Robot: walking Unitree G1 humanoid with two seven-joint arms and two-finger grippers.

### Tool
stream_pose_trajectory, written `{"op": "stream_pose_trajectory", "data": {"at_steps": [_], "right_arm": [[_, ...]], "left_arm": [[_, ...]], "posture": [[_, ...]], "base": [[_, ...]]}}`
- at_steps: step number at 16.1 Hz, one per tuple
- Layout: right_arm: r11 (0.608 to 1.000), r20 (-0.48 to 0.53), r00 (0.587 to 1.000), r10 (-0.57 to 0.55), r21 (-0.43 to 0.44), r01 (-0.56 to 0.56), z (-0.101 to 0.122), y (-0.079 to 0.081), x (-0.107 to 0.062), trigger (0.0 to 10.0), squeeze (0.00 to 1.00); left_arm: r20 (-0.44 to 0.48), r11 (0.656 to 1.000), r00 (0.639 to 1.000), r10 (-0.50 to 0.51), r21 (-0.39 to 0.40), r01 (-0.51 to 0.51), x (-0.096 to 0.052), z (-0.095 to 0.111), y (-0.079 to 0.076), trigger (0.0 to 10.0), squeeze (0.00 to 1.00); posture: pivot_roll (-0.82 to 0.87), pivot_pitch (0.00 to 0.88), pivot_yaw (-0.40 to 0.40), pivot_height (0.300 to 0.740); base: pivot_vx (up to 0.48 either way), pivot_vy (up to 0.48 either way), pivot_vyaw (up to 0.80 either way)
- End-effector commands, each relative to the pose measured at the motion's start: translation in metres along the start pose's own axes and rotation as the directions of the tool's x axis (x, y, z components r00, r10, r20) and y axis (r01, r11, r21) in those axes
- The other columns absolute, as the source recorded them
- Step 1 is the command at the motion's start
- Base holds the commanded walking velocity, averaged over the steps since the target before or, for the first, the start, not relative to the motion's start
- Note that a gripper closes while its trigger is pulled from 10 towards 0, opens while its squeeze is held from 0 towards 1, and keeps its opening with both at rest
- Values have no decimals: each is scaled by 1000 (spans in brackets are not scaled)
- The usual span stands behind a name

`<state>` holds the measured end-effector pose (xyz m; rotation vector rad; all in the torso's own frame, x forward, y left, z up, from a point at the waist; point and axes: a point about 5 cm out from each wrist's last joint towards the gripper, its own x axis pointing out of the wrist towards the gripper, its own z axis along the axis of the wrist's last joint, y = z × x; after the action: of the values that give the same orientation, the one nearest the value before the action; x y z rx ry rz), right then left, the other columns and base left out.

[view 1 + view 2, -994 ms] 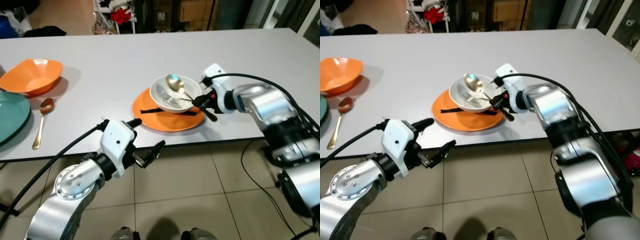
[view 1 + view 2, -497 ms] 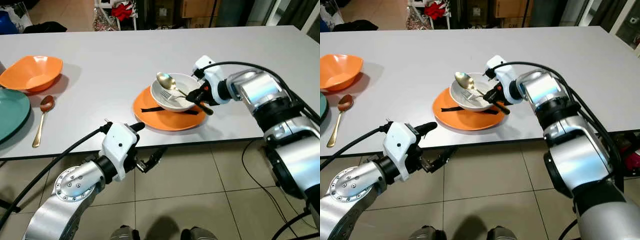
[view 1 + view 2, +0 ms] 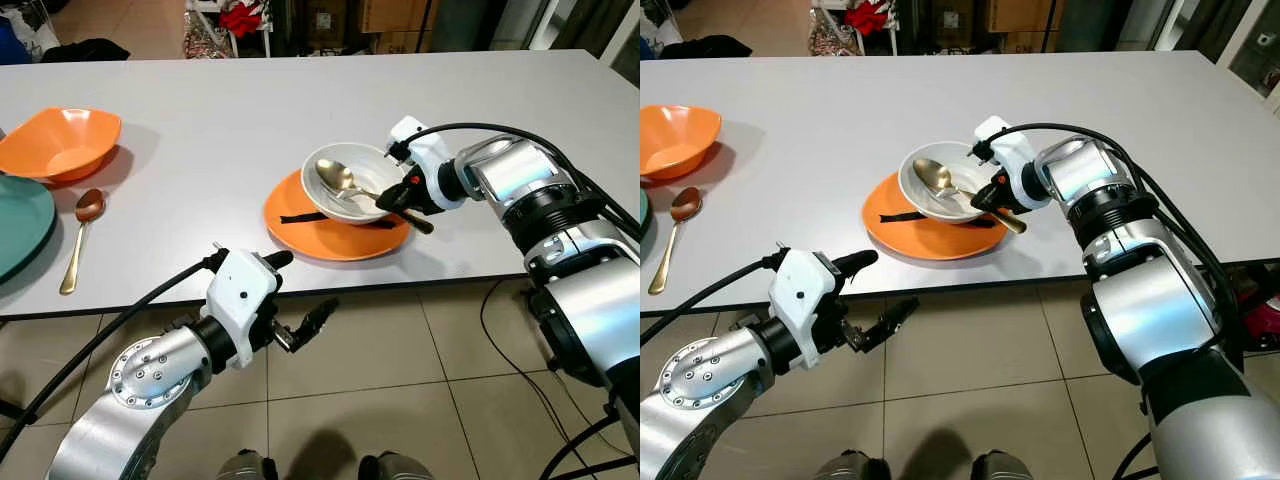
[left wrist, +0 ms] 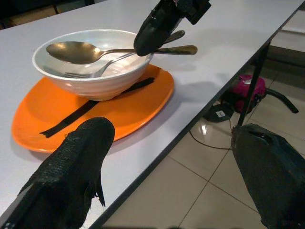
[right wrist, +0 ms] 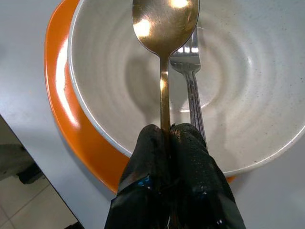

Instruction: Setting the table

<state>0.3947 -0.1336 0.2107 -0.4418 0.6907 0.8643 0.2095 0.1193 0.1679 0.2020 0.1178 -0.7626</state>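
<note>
Matte grey table [image 3: 200, 130] | right pincer [image 5: 169, 138] pinching gold spoon [image 5: 165, 28] | left pincer [image 4: 171, 162] wide

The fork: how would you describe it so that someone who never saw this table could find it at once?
On the grey table, find the orange plate near the front edge, with a white bowl on it. The fork lies inside that bowl, beside the spoon held in the right gripper. It is silver with prongs; the spoon is golden.
</note>
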Motion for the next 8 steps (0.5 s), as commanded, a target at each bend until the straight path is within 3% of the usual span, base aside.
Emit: {"op": "stream_pose_trajectory", "data": {"at_steps": [1,3,4,5,6,8], "right_arm": [[1000,4,1000,4,-30,-4,9,0,-4,10000,0],[1000,1,1000,8,-26,-8,9,-1,-5,10000,137],[1000,3,1000,10,-25,-10,9,-1,-5,10000,263],[1000,6,1000,12,-24,-12,11,-1,-6,10000,486],[1000,10,1000,15,-25,-15,12,-1,-7,10000,639],[1000,15,1000,16,-27,-16,14,-1,-7,10000,804]], "left_arm": [[-2,1000,1000,-22,3,22,-1,2,-4,10000,0],[-2,1000,1000,-24,3,24,-1,2,-4,10000,0],[-3,1000,1000,-24,3,24,-1,2,-4,10000,0],[-2,1000,1000,-23,3,23,-1,2,-4,10000,0],[-3,1000,1000,-22,2,22,-1,2,-4,10000,0],[-4,1000,1000,-20,2,20,-2,1,-3,10000,0]], "posture": [[-55,104,-6,740],[-56,105,-7,740],[-56,106,-7,740],[-56,106,-7,740],[-56,106,-9,740],[-56,106,-9,740]], "base": [[0,0,0],[0,0,0],[0,0,0],[0,0,0],[0,0,0],[0,0,0]]}}
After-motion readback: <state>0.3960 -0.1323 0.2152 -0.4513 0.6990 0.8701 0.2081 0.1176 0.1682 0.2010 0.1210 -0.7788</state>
